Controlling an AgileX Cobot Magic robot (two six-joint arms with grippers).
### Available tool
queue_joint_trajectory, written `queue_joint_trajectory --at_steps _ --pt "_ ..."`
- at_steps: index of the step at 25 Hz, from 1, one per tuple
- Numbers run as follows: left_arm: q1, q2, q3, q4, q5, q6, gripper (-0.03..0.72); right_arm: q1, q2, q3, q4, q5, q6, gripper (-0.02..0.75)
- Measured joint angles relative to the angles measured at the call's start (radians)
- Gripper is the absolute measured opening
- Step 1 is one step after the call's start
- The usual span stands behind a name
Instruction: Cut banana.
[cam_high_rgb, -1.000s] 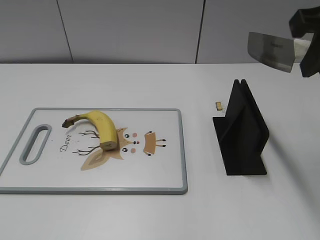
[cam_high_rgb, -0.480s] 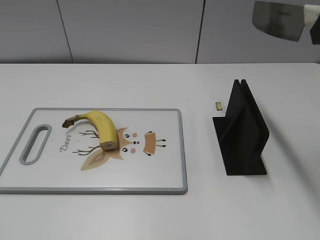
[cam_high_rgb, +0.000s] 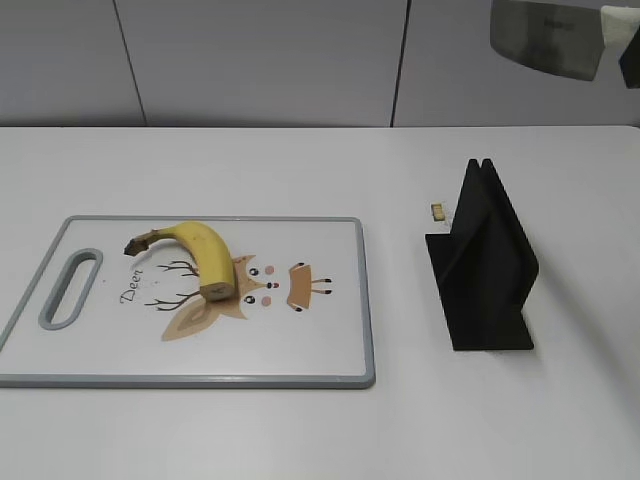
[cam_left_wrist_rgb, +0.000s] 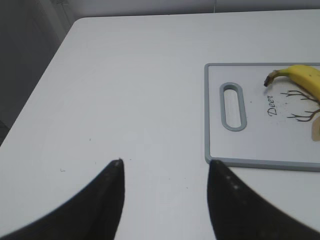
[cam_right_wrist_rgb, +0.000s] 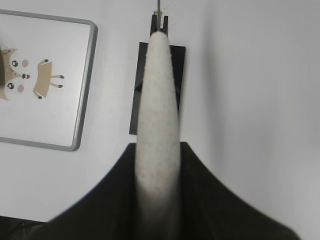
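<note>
The banana (cam_high_rgb: 203, 256) lies on the left part of the white cutting board (cam_high_rgb: 330, 360), stem to the left, cut face toward me. Its stem end also shows in the left wrist view (cam_left_wrist_rgb: 299, 78). My right gripper (cam_right_wrist_rgb: 158, 150) is shut on the pale handle of a knife (cam_right_wrist_rgb: 159, 100). In the exterior view the steel blade (cam_high_rgb: 545, 36) hangs high at the top right, above the black knife stand (cam_high_rgb: 485, 262). My left gripper (cam_left_wrist_rgb: 165, 167) is open and empty over bare table, left of the board (cam_left_wrist_rgb: 215, 125); the exterior view does not show it.
A small tan scrap (cam_high_rgb: 438, 211) lies on the table left of the stand. The board carries a deer cartoon print (cam_high_rgb: 270, 285) and a handle slot (cam_high_rgb: 70, 288). The table's left edge (cam_left_wrist_rgb: 47, 75) shows in the left wrist view.
The knife has risen from beside the stand's top right to the frame's top edge, then shifted slightly left. The banana, board and stand have not moved.
</note>
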Motion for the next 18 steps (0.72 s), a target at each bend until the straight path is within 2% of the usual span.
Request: queue_joint_trajectory --at_steps 4,6,11,14,18 --pt "0.000 0.000 0.000 0.000 -0.001 0.000 0.504 0.000 0.000 -0.001 0.012 0.000 -0.048 0.174" --pt "0.000 0.000 -0.003 0.000 -0.003 0.011 0.522 0.000 0.000 -0.001 0.031 0.000 -0.129 0.174" --pt "0.000 0.000 -0.032 0.000 -0.011 0.026 0.623 0.000 0.000 -0.004 0.095 -0.001 -0.364 0.174" --pt "0.000 0.017 -0.052 -0.005 -0.012 0.041 0.632 0.000 0.000 -0.005 0.137 -0.020 -0.481 0.174" --pt "0.000 0.108 -0.088 -0.047 -0.025 0.126 0.630 0.000 0.000 -0.005 0.227 -0.049 -0.688 0.174"
